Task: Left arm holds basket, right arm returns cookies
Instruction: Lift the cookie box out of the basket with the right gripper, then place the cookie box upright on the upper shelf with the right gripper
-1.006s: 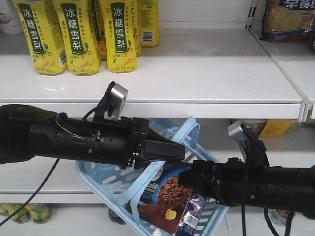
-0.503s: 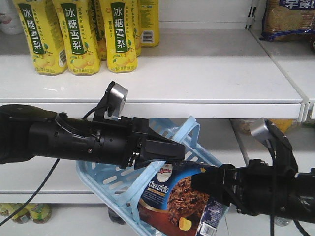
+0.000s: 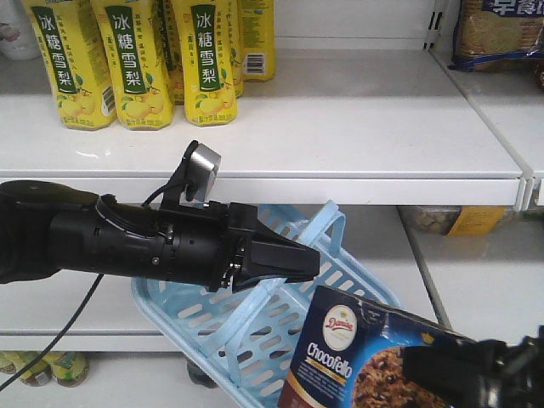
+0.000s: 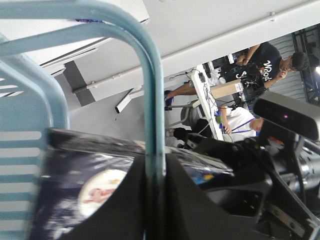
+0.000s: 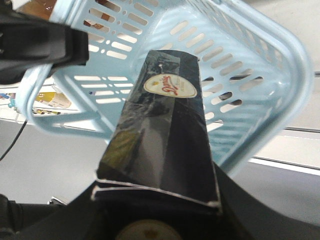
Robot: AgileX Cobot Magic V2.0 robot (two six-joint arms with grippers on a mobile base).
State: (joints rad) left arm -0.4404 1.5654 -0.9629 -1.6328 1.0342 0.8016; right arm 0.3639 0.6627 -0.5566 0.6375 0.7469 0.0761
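Observation:
My left gripper [image 3: 297,259] is shut on a handle [image 4: 152,100] of the light blue basket [image 3: 221,327], holding it tilted in front of the shelves. In the left wrist view the handle sits pinched between the two black fingers. My right gripper is shut on the dark navy cookies box [image 3: 361,361], held at the bottom right, outside the basket and toward me. In the right wrist view the cookies box [image 5: 160,130] stands between the jaws, with the basket [image 5: 240,65] behind it. The right arm [image 3: 484,374] shows only at the bottom right corner.
A white shelf [image 3: 340,127] runs across above the basket, with several yellow drink cartons [image 3: 136,59] at its back left. A biscuit pack [image 3: 497,34] lies on the neighbouring shelf at the right. A lower shelf [image 3: 484,272] sits behind the basket.
My right gripper has drawn the cookies box out of the basket, up and to the right toward me. The left arm and basket have stayed still.

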